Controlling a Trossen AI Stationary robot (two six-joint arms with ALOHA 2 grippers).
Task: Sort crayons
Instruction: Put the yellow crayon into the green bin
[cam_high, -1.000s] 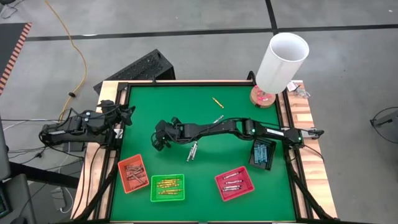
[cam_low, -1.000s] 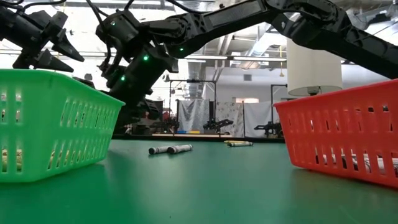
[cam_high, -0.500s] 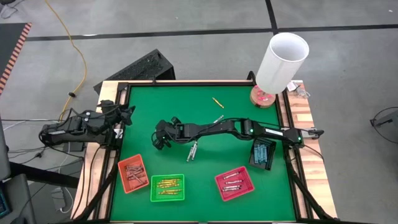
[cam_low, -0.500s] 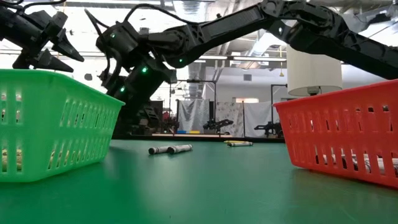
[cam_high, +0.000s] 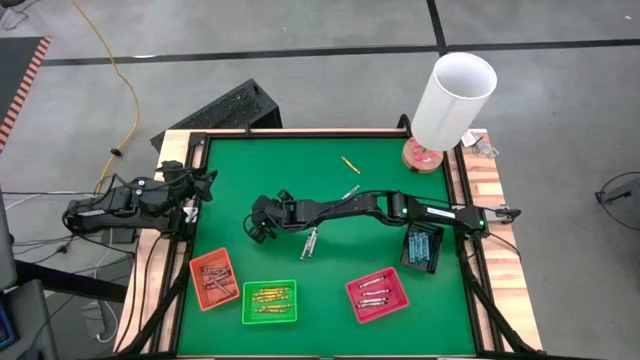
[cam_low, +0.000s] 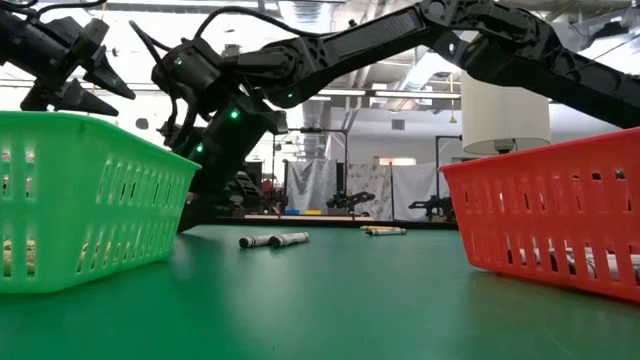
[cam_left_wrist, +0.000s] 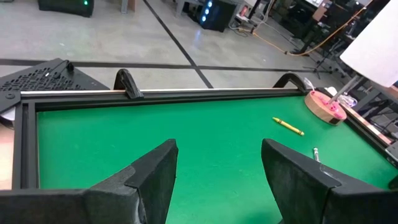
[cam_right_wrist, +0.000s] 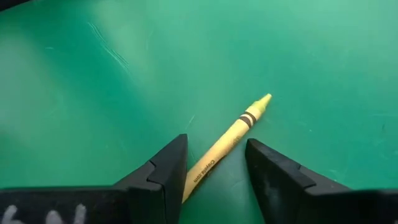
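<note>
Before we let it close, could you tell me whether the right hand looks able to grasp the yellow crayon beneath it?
Probably yes: the right hand is open, the yellow crayon lies between its fingers, nothing else close.

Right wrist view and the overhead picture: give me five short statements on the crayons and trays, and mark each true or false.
1. A yellow crayon lies on the green mat between the open jaws of the right gripper. True.
2. The right gripper has lifted that crayon off the mat. False: it lies flat on the mat, not gripped.
3. The green tray holds yellow-gold crayons. True.
4. The left gripper is reaching into the orange tray. False: it waits at the table's left edge, jaws open over bare mat.
5. Every crayon is already in a tray. False: several lie loose on the mat, one yellow one near the far edge.
</note>
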